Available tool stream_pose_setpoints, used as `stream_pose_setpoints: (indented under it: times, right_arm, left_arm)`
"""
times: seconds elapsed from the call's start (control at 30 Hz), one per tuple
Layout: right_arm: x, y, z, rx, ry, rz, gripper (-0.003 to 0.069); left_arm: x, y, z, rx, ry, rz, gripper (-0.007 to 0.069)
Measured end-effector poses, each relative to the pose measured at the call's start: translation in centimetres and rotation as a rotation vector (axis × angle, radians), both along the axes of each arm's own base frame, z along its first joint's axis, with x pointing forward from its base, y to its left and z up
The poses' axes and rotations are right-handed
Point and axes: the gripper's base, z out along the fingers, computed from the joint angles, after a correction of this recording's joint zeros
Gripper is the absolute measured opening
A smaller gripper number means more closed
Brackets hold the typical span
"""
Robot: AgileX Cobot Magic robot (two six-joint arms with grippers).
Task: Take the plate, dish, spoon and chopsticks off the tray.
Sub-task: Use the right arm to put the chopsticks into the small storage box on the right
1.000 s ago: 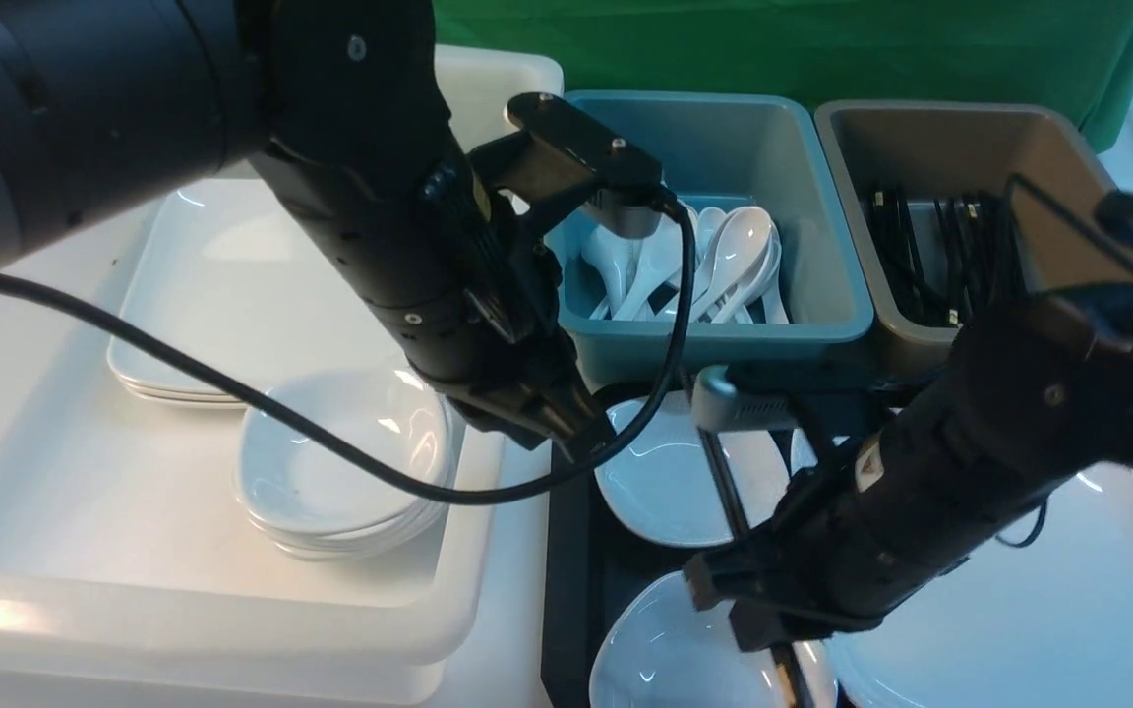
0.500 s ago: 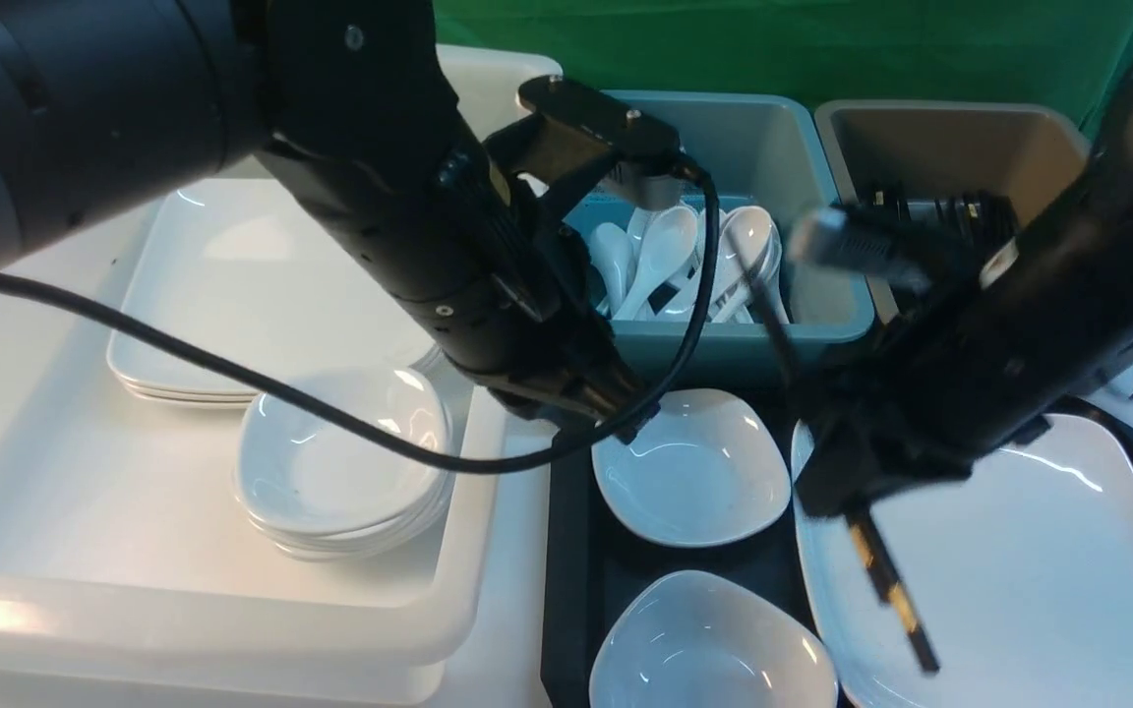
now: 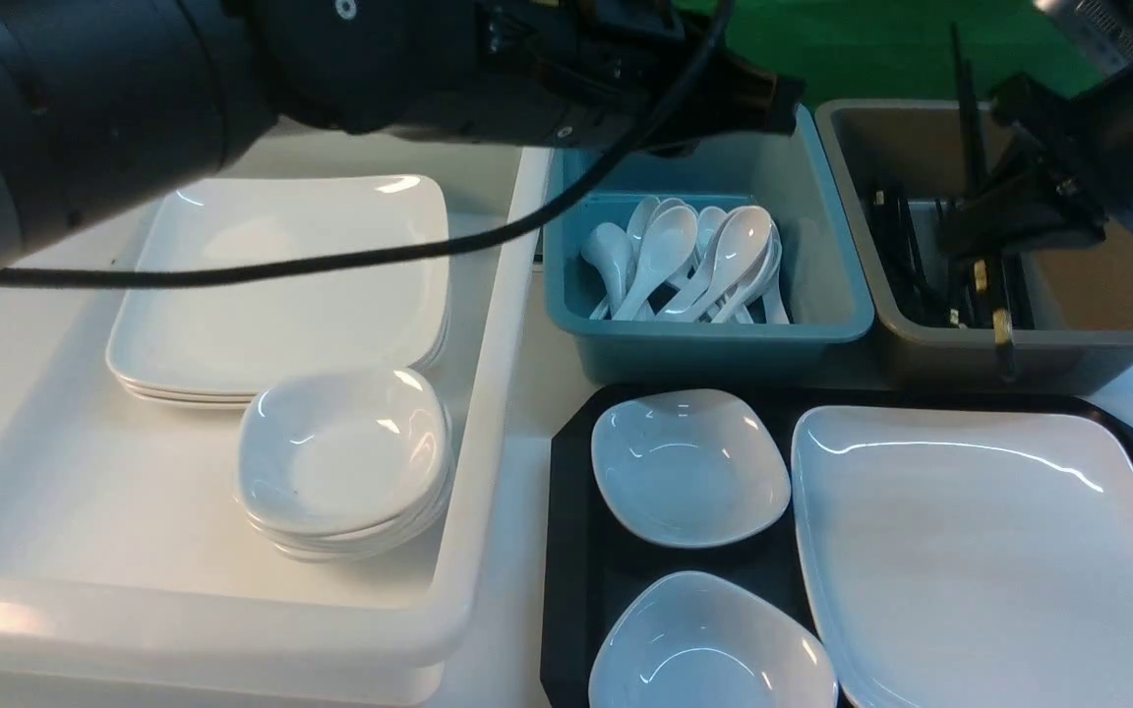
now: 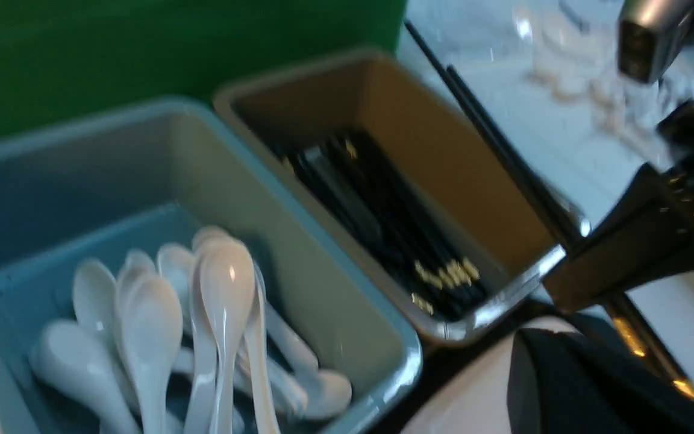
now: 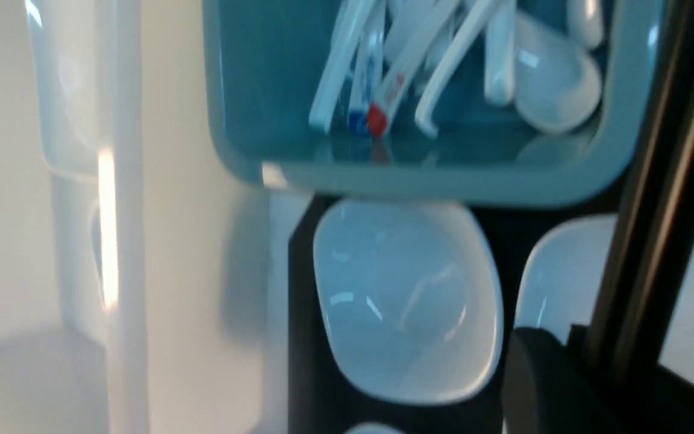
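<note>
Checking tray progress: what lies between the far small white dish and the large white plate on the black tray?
Nothing: the front view shows only a narrow bare strip of black tray between the white dish and white plate.

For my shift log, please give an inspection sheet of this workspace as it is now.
Surface: white table.
Job's things: tray holds plate and two dishes; chopsticks near upright over brown bin; spoons in blue bin.
Clutter: white crate with stacked plates, stacked dishes.
Grippers: right gripper shut on chopsticks; left gripper by blue bin's far rim, shut and empty.
Cables: black cable crosses above crate.
Surroundings: green backdrop.
</note>
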Motion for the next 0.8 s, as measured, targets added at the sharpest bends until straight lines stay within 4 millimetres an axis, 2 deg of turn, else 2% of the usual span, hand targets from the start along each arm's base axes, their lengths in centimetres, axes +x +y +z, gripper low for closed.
stream_pose_setpoints:
  times: [0.13, 0.2, 0.37, 0.5, 0.67, 0.73, 0.77, 0.8]
  right_arm:
    - [3.6, -2.6, -0.6, 0.084, -0.018, -0.091, 0.0068]
    - [5.3, -3.8, -1.7, 0.106, -0.005, -0.136, 0.0068]
    - [8.3, -5.8, -3.7, 0.132, 0.017, -0.219, 0.0068]
    - [9.2, -6.2, -5.0, 0.127, 0.024, -0.258, 0.0068]
    - [9.8, -7.0, -5.6, 0.041, -0.015, -0.303, 0.0092]
    - [9.8, -7.3, -5.9, -0.016, -0.021, -0.315, 0.0160]
    - [9.8, -7.4, -5.9, -0.022, -0.019, -0.317, 0.0160]
    - [9.7, -7.7, -6.2, -0.084, -0.014, -0.322, 0.0242]
  left_arm:
    - [0.0, 0.0, 0.0, 0.000, 0.002, -0.001, 0.0001]
    - [0.0, 0.0, -0.1, 0.012, 0.004, -0.006, 0.0001]
    - [0.0, 0.0, -0.2, 0.030, -0.007, -0.008, 0.0001]
    - [0.5, -0.2, -0.7, 0.029, -0.013, 0.002, 0.0001]
    - [1.5, -0.9, -2.2, 0.036, -0.006, 0.017, 0.0001]
    - [2.0, -1.2, -3.1, 0.050, 0.008, 0.017, 0.0001]
    - [2.0, -1.2, -3.1, 0.050, 0.008, 0.017, 0.0001]
    - [2.2, -1.3, -3.7, 0.060, 0.020, 0.016, 0.0001]
